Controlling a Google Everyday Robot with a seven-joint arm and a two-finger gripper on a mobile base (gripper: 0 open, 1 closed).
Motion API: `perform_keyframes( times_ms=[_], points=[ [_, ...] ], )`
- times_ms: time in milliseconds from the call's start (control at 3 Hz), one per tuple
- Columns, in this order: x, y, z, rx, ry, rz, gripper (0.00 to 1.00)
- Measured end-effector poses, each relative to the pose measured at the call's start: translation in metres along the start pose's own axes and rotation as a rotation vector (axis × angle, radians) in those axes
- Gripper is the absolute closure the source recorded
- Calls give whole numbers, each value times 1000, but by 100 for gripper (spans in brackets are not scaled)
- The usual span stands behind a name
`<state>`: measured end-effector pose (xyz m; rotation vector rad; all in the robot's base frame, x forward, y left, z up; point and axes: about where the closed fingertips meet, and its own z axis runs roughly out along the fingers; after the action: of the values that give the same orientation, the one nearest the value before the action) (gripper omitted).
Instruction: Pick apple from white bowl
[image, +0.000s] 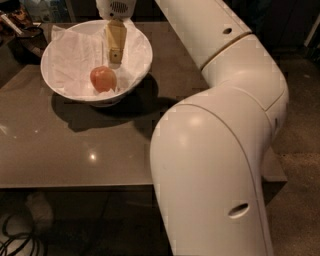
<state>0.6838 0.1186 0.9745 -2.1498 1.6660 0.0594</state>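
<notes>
Right now the gripper (115, 52) hangs over the white bowl (140, 70), above its far inner slope, and the apple (103, 79) lies low in the bowl just in front of it and slightly to one side, apart from it. Whether the gripper is spread or pressed together I cannot tell from this angle.

The main risk, as I judge it, is a descent that is off-centre. A tip landing on the round top of the apple would roll it away across the bowl instead of straddling it. The crumpled white paper (75, 60) lining the bowl adds to this: it can slide under the fruit, or a fold can get pinched along with the apple and weaken the hold. Pressing down near the sloping wall could also tip or shove the bowl across the grey table (75, 145), since nothing visible anchors it.

Nothing sits between the gripper and the apple. The robot's own white arm (220, 150) fills the space to the side of the bowl and blocks much of the view. Dark clutter (20, 22) lies beyond the bowl at the table's far corner, and a cable (15, 235) lies on the floor below the table's near edge, both well apart from the bowl.
</notes>
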Motion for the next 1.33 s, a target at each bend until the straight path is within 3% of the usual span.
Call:
perform_keyframes(
  times_ms=[333,667,1333],
  points=[
    [-4,-9,1,30,-16,1,0],
    [-7,-13,11,27,-51,-10,0],
    [-6,-12,39,-28,-108,23,0]
  ],
)
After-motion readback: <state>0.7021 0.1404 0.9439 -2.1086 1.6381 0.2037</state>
